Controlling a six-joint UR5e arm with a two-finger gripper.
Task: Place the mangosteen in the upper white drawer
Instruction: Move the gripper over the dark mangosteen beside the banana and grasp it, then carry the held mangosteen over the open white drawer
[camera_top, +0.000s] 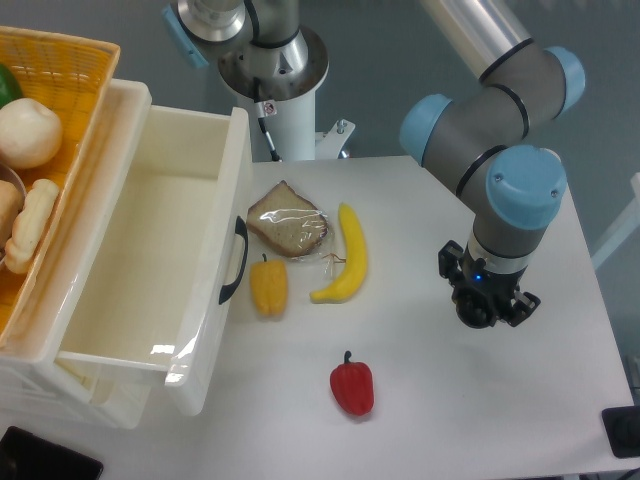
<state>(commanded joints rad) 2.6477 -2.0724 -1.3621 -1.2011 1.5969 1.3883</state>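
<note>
drawer first: we saw the upper white drawer (150, 250) pulled open at the left, well apart from the gripper (487, 312), which hung low over the right of the table (420, 420). we could not find the mangosteen anywhere; it may have sat under the gripper, whose fingers pointed away from us, so we could not tell their spread. red pepper (352, 387) lay between the drawer and the gripper.
</note>
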